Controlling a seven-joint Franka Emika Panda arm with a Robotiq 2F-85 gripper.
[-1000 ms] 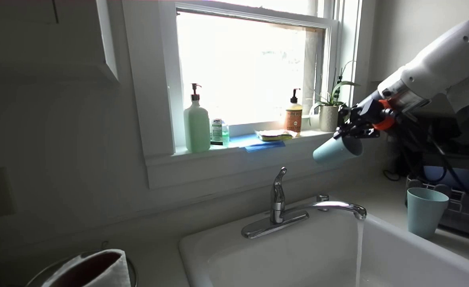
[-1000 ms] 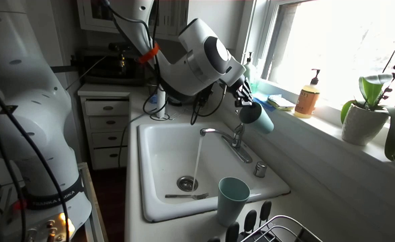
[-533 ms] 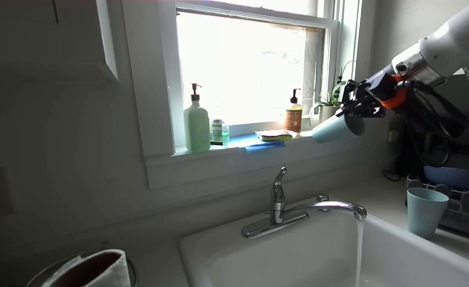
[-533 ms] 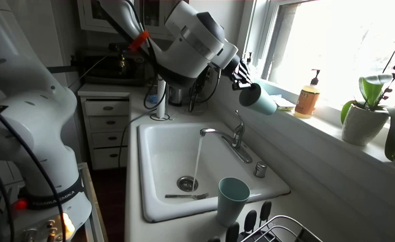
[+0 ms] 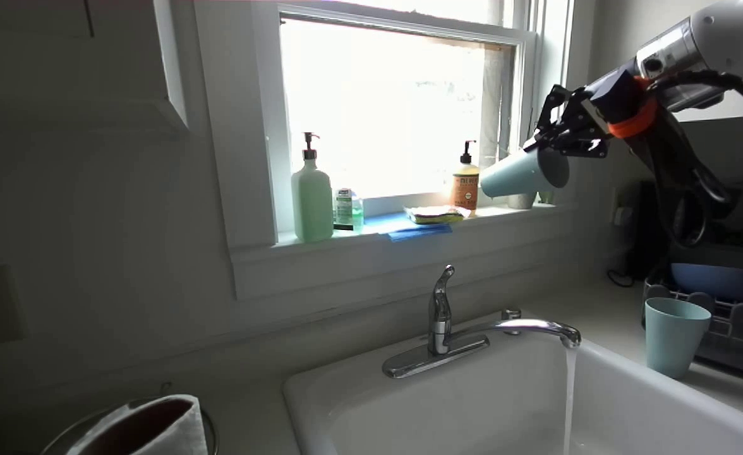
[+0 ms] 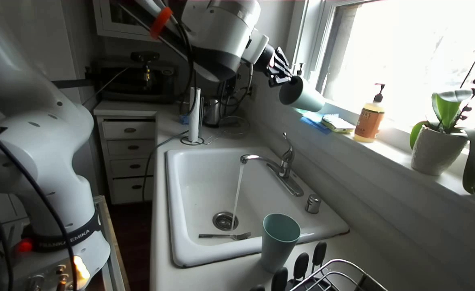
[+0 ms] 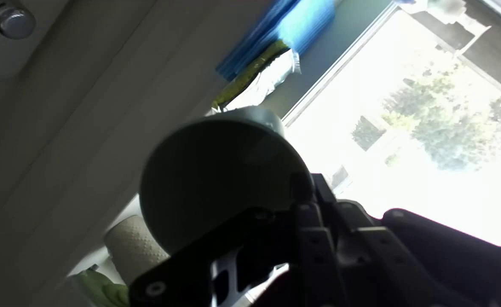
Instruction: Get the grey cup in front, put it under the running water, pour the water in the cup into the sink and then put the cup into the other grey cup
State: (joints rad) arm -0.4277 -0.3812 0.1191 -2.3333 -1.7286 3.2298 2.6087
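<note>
High in front of the window, my gripper (image 5: 531, 144) is shut on the rim of the pale blue-grey cup (image 5: 515, 174). One fingertip sits inside the wall and one outside, as the wrist view shows. This grey cup (image 6: 307, 97) lies almost on its side, its mouth towards the arm and slightly higher than its base; its inside (image 7: 216, 183) is too dark to read. Standing upright on the counter is the other grey cup (image 6: 276, 246). Running water (image 6: 237, 196) falls from the faucet into the white sink (image 6: 173, 214), well below the held cup.
A chrome faucet (image 5: 536, 325) arches over the basin, where a fork (image 6: 225, 235) lies. On the sill stand a green bottle (image 5: 312, 202), an orange soap bottle (image 6: 370, 121), a sponge (image 5: 434, 215) and a potted orchid (image 6: 435, 149). A dish rack (image 6: 344, 261) adjoins the standing cup.
The gripper and the held cup have risen steadily from beside the sill to in front of the window, still tilted. The standing cup and the water stream look the same.
</note>
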